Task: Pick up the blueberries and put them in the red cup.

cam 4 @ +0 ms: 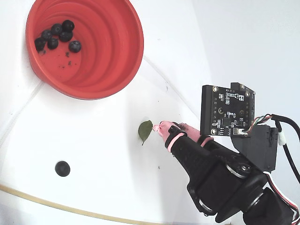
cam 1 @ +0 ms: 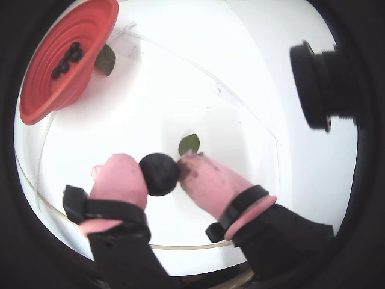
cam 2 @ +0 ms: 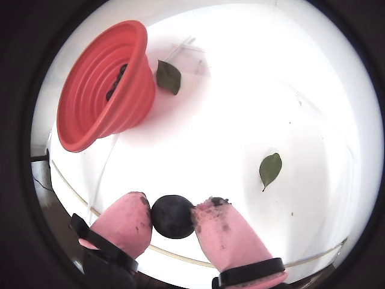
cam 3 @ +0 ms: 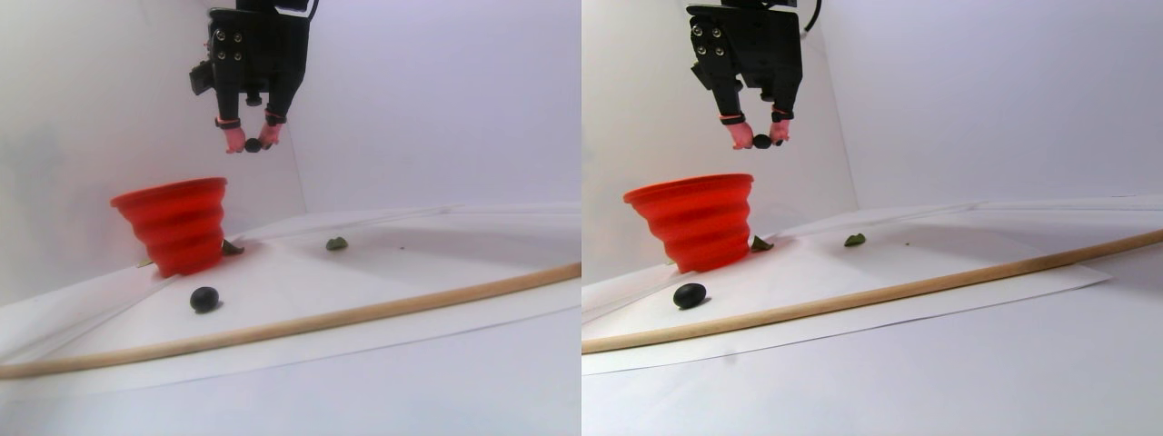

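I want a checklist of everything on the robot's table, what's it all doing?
Surface: white sheet, bare but for the items below.
Job's things: red cup upright, seven blueberries inside; one held berry; one loose berry on the sheet.
Clutter: leaf mid-sheet; second leaf beside the cup; wooden rod lying across the front.
Gripper: gripper shut on the held berry, raised above the sheet beside the cup.
Cables: wires at the arm's circuit board.
Surroundings: plain white walls.

In the fixed view, the pink fingers hide the held blueberry. In a wrist view, the red cup far beyond the gripper is cut by the lens edge.
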